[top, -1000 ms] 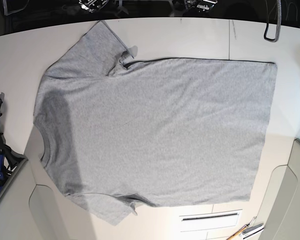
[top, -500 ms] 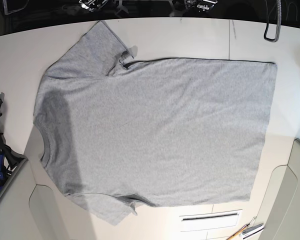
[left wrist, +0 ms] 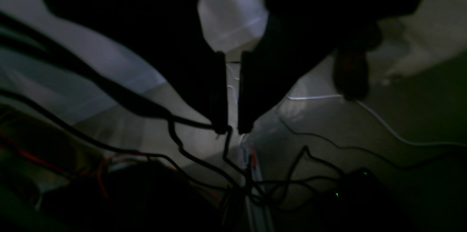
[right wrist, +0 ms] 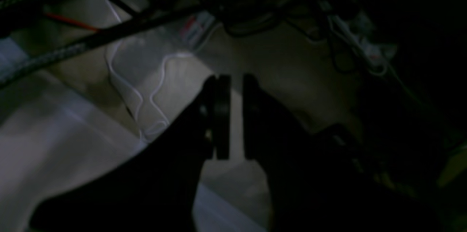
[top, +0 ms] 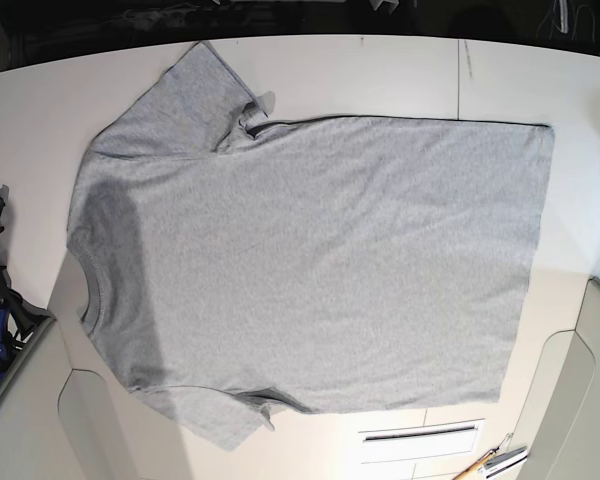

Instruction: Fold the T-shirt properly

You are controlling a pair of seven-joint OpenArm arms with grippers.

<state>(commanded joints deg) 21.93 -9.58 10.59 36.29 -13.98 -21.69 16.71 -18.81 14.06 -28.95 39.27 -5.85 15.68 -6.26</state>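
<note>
**Off the table, both grippers idle before the first fold**

Across the middle of the white table (top: pixel 380 70), the grey T-shirt (top: pixel 320 260) lies flat, plain side up, collar (top: pixel 88 290) to the left, hem to the right. Neither arm shows in the base view. My left gripper (left wrist: pixel 232 130) and right gripper (right wrist: pixel 233 157) hang over dim cabling, each with a narrow gap between its fingers and nothing held. To fold well, I judge I should pinch the far sleeve (top: pixel 185 90) and far hem corner together, keeping the edge straight.

No readable text, label or number shows anywhere.
</note>
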